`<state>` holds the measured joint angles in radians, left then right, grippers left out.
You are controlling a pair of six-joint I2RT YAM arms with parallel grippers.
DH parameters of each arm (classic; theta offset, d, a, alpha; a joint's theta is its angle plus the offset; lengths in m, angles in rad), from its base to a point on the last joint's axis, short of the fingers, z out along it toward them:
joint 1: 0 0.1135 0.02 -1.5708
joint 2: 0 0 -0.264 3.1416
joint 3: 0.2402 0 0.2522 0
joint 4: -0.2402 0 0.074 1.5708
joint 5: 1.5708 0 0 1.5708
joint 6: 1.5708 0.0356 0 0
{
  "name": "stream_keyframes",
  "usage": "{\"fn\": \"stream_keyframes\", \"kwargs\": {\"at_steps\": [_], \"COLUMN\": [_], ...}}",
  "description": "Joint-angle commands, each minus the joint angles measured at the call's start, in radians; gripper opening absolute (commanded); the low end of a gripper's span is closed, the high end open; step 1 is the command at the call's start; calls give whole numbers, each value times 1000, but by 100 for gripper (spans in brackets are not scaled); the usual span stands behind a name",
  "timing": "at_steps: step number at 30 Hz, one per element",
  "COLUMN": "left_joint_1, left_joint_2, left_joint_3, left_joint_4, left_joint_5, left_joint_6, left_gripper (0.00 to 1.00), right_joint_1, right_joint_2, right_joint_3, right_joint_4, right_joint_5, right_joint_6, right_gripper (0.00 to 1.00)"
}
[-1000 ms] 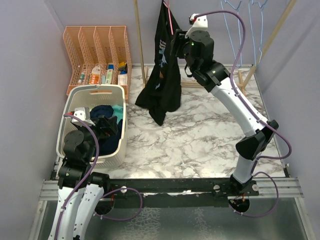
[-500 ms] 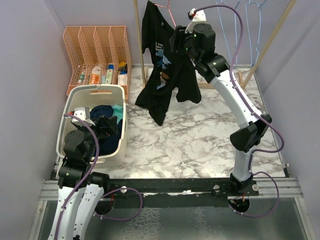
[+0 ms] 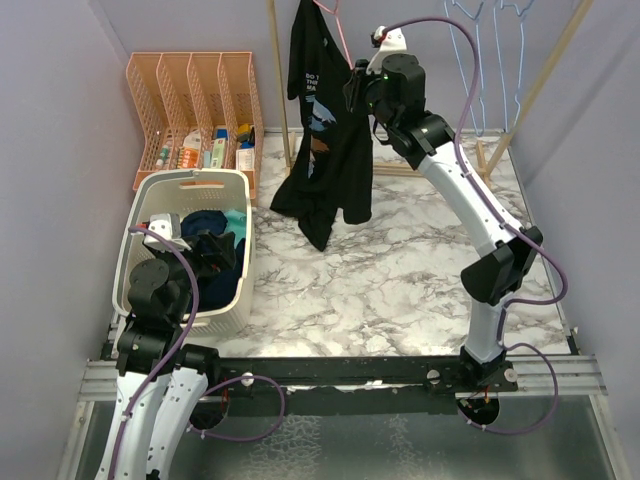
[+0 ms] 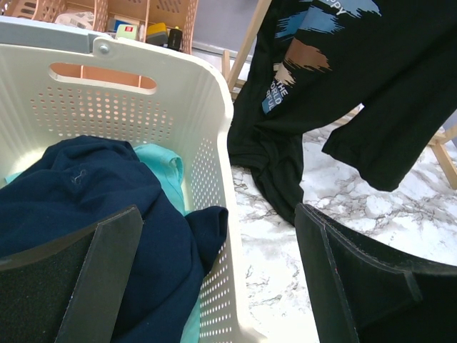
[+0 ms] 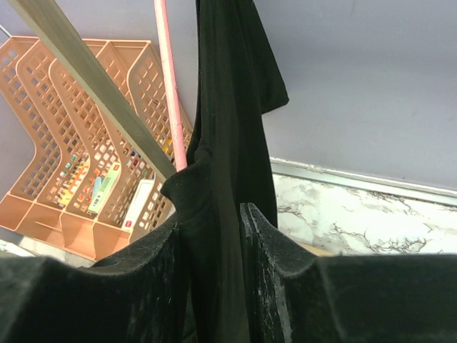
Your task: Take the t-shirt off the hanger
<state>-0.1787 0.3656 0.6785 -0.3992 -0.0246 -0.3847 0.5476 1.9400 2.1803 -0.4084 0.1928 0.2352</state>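
Barely apart, right fingers (image 5: 275, 286) on t-shirt (image 5: 228, 107)

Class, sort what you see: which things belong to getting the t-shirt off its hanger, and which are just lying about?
Job in hand: black t-shirt, pink hanger, right arm's fingers.
Lying about: white basket, blue clothes, orange file rack.

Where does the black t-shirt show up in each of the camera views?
Top external: the black t-shirt hangs at upper middle.
Left wrist: upper right, hem trailing down.
Right wrist: centre, running top to bottom.
Shared landmark: the orange file rack, left of the shirt in every view.
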Motion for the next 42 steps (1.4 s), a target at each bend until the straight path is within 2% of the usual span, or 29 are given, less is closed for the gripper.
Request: {"fn": "stream_keyframes", "kwargs": {"at_steps": [1, 2, 3, 15, 24, 28, 33, 38, 42], "left_joint_1": [-4, -4, -4, -4, -4, -4, -4, -4, -4], "left_joint_2": [4, 4, 4, 3, 1, 5, 19, 36, 65], "left_joint_3": [-7, -7, -8, -7, -9, -11, -15, -18, -17], "left_joint_4": [8, 9, 9, 10, 11, 15, 30, 59, 135], "left_joint_5": [25, 26, 27, 32, 33, 39, 71, 122, 216], "left_joint_6": [-5, -5, -5, -5, -5, -6, -4, 1, -3], "left_gripper": [90, 90, 90, 90, 90, 90, 91, 99, 99], "right_joint_1": [-7, -6, -6, -6, -6, -6, -6, -6, -6], "right_joint_2": [-69, -74, -78, -135, -213, -297, -404, -610, -782], "right_joint_3": [-27, -28, -30, -62, -80, -180, -284, -529, -689], "right_joint_4": [65, 69, 71, 183, 182, 209, 121, 69, -1], "right_joint_5": [22, 27, 31, 43, 83, 100, 92, 34, -63], "right_joint_6": [-16, -16, -17, -57, -105, -111, -93, -43, -15], "right_gripper": [17, 7, 2, 1, 1, 1, 1, 1, 1]}}
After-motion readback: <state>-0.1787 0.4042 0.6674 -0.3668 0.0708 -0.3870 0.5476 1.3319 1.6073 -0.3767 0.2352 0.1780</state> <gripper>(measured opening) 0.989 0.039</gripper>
